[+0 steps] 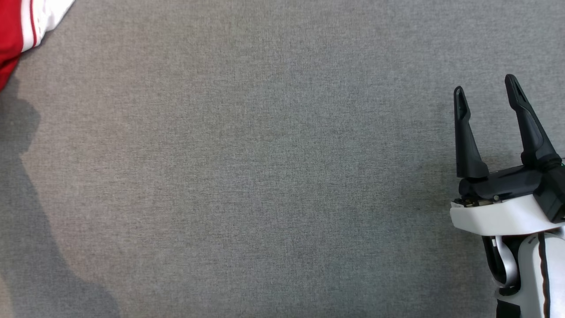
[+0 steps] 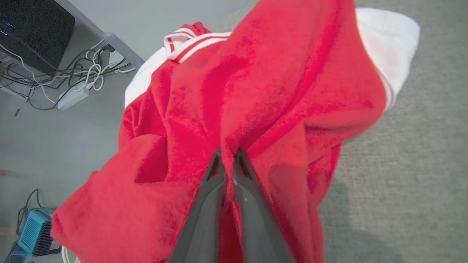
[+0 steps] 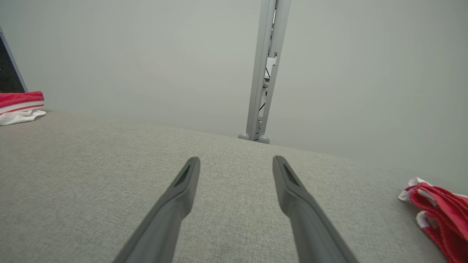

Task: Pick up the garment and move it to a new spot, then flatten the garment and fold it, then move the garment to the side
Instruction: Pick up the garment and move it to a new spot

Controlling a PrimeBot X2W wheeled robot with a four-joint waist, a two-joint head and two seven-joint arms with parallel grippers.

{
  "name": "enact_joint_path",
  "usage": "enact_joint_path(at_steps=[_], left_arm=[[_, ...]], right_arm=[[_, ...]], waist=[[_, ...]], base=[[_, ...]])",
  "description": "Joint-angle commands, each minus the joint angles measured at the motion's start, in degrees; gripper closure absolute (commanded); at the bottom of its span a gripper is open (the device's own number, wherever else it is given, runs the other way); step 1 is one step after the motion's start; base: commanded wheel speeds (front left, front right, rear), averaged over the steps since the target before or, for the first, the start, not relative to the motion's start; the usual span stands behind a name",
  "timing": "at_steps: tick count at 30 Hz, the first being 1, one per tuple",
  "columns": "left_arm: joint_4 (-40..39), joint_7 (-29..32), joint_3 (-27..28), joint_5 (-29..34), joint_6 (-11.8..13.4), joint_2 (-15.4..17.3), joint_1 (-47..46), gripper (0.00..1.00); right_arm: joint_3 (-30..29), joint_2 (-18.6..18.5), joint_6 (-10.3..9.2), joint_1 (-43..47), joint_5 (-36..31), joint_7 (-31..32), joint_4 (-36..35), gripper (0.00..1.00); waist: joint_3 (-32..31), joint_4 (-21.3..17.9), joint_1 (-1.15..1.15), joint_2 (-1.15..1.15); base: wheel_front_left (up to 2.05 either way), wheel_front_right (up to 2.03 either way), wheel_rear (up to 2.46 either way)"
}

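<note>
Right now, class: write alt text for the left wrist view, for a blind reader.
The left hand pinches a fold of a red-and-white garment; a grey surface at right, cables on the floor at left.

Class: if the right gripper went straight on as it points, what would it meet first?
Nothing on the table lies ahead of the right gripper: the way looks free to the far edge. Beyond, a post stands just off its line; depth is unclear.

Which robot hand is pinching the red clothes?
The left gripper: its jaws are shut on the red garment. The right gripper has open jaws with nothing between them.
</note>
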Motion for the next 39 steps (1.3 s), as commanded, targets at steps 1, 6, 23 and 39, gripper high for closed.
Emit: enact_joint_path(at_steps=[1,6,23,39], left_arm=[[0.2,-1.17,-0.49,0.65,0.24,0.57,-1.59,1.0],[-0.34,-4.09,-1.27,1.37,0.02,0.91,-2.96,1.0],[-13.08,-10.78,-15.24,1.24,-1.2,-4.87,-4.75,1.0],[-27.47,-14.61,-31.1,-4.15,-0.33,-13.75,4.81,1.0]], right_arm=[[-0.14,-0.2,0.01,-0.21,0.07,-0.8,0.81,0.0],[0.05,-0.11,0.01,-0.08,0.55,-2.01,2.62,0.0],[-1.47,-0.04,0.01,5.33,6.13,-6.12,11.92,0.0],[-1.34,-0.03,0.01,7.59,9.1,-7.28,13.16,0.0]], waist=[[-1.31,0.04,0.0,0.0],[-4.2,-0.17,0.0,0.0],[-24.41,-5.14,0.0,0.0],[-24.6,-12.28,0.0,0.0]], base=[[0.0,0.0,0.0],[0.0,0.0,0.0],[0.0,0.0,0.0],[0.0,0.0,0.0]])
